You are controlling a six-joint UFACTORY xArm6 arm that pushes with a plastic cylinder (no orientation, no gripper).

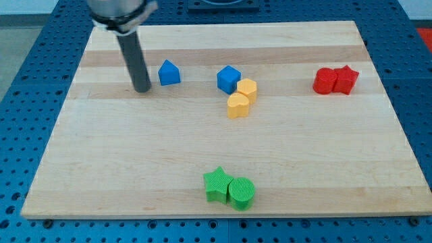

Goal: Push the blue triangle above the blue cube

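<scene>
I've set my tip [142, 89], bare and gripping nothing, just left of the blue triangle [169, 73], which sits left of the blue cube [229, 79], ready to shove it rightward and up.

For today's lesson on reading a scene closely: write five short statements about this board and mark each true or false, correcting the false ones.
1. My tip is at the view's left of the blue triangle. True.
2. The blue triangle sits above the blue cube. False: it lies to the view's left of the cube, at about the same height.
3. Two yellow blocks lie just below and to the right of the blue cube. True.
4. The red blocks are at the view's bottom left. False: they are at the top right.
5. The green star stands alone. False: a green cylinder touches it.
</scene>
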